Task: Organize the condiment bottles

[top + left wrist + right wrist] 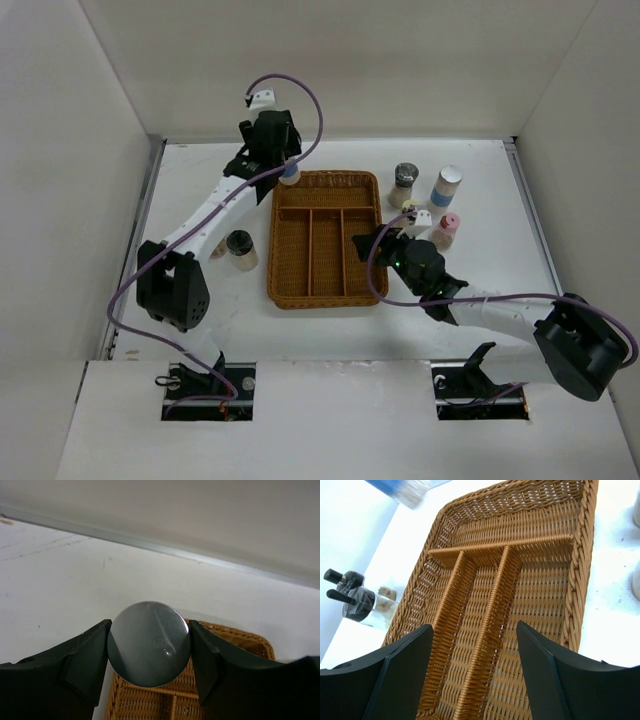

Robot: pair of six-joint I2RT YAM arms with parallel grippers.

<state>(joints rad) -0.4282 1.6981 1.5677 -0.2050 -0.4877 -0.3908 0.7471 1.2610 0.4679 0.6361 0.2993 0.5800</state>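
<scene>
My left gripper [284,163] is shut on a white-and-blue bottle [290,174] with a silver cap [149,643], held over the far left corner of the brown wicker tray [322,299]. My right gripper [377,243] is open and empty, low over the tray's right side; in its wrist view [475,630] the tray's dividers lie between its fingers. Right of the tray stand a dark-grey-capped bottle [404,184], a silver-capped white-and-blue one [446,186], a pink-capped one [446,230] and a cream-capped one [412,208]. A black-capped bottle [240,249] stands left of the tray.
The tray [581,580] has one cross compartment at the far end and three long ones, with nothing in them. The black-capped bottle [364,606] shows beyond the tray's left rim. White walls enclose the table on three sides. The left arm stretches over the table's left part.
</scene>
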